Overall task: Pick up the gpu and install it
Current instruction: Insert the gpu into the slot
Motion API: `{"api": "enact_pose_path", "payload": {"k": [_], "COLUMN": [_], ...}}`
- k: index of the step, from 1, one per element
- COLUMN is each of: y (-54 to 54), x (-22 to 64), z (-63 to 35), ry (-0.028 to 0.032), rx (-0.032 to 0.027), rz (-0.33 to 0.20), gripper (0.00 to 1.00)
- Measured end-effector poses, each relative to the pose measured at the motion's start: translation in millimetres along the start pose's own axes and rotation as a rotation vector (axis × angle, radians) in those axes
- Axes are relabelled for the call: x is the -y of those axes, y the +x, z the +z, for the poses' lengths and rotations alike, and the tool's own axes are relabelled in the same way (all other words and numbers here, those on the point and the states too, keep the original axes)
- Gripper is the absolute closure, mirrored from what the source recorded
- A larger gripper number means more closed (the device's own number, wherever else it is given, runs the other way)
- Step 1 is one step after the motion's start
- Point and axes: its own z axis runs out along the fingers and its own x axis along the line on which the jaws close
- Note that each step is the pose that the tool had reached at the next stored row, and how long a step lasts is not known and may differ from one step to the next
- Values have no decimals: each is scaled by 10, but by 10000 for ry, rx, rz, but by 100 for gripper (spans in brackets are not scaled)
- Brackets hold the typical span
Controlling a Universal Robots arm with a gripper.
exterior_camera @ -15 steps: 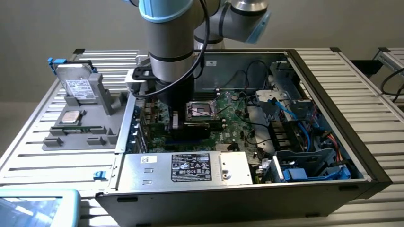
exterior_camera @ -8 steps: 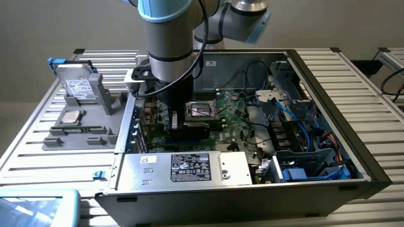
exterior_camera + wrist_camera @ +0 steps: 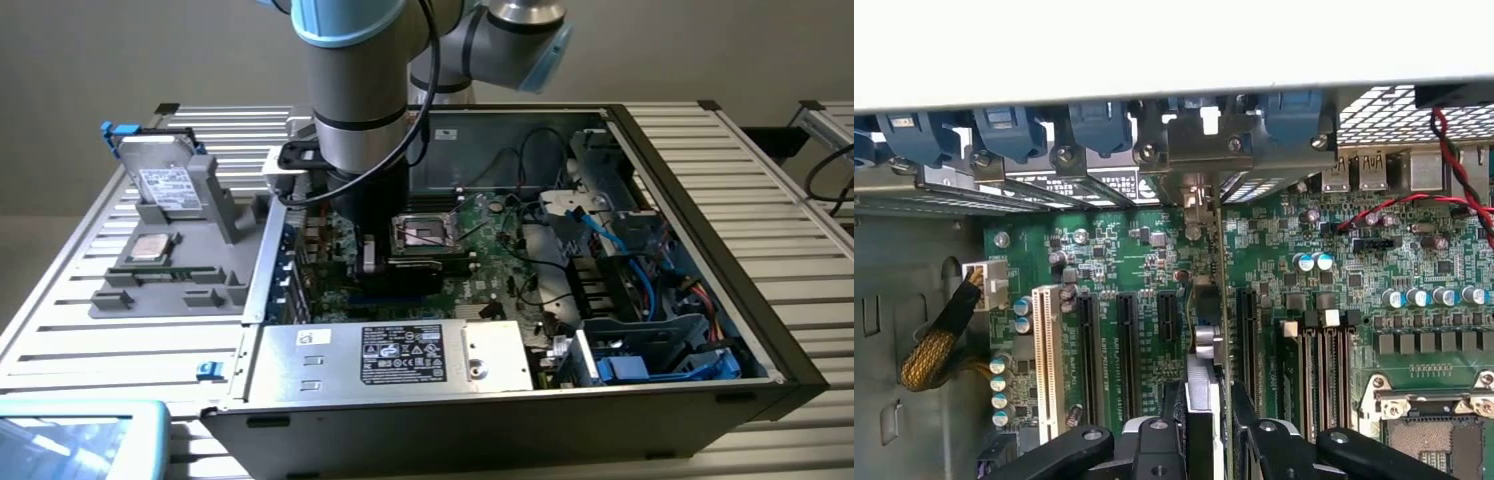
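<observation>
The gpu (image 3: 1203,345) shows edge-on in the wrist view, a thin card standing upright over the green motherboard (image 3: 1114,255). Its silver end bracket (image 3: 1198,150) sits among the rear slot covers of the case. My gripper (image 3: 1204,405) is shut on the card, with one black finger (image 3: 1172,420) on each side. The card's lower edge lies along a slot line between two black expansion slots (image 3: 1126,345). In the exterior view the gripper (image 3: 368,256) is down inside the open computer case (image 3: 747,300), and the gpu (image 3: 416,268) shows as a dark bar beside it.
A silver power supply (image 3: 387,355) fills the case's near side. A CPU socket (image 3: 427,235) lies just past the gripper, and blue cables (image 3: 627,240) and drive bays sit toward the exterior view's right. A grey fixture (image 3: 174,270) with a silver drive (image 3: 167,190) stands outside on the left. Red and black wires (image 3: 1454,190) run beside the rear ports.
</observation>
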Motion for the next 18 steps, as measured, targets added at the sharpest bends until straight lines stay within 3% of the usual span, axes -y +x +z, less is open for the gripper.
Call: {"api": "enact_pose_path", "payload": {"k": [6, 18], "y": [-8, -17], "x": [-2, -6], "z": [0, 12], "ry": [51, 60], "rx": [1, -1], "rz": [0, 0], "gripper": [71, 71]}}
